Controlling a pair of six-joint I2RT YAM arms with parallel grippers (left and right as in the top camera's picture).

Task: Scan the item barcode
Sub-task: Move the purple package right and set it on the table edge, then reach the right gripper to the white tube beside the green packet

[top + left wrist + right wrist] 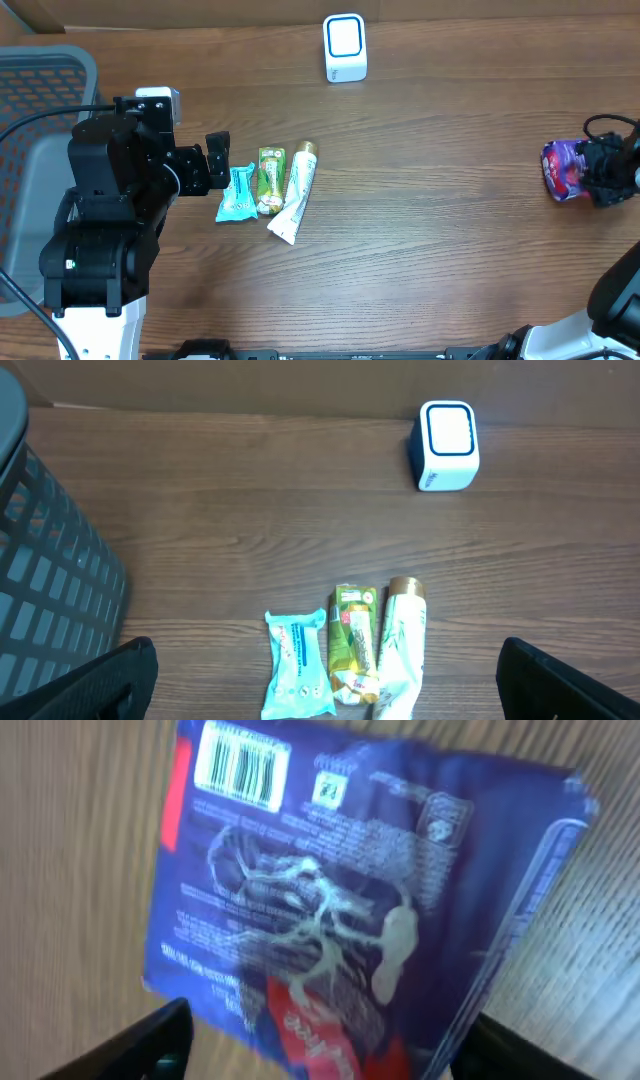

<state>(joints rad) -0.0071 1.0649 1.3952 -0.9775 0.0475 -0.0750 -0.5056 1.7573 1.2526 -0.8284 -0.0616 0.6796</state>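
While the white scanner stands upright at the far side of the table, the purple pouch lies well to the right of it and nearer the robot, close to the table's right edge. The right gripper sits just beyond the pouch, on the side away from the scanner. From the right wrist, the pouch fills the view with its printed back up, and its barcode shows at the upper left corner. The right gripper has its fingers spread wide on either side of the pouch's lower edge, released rather than clenched. The blur hides whether they touch it.

Left of the scanner and nearer the robot, three items lie side by side: a teal packet, a green packet and a white tube, the tube closest to the scanner. The left gripper is just beyond the teal packet, fingers fully apart and grasping nothing. A grey basket stands farthest left of the scanner.
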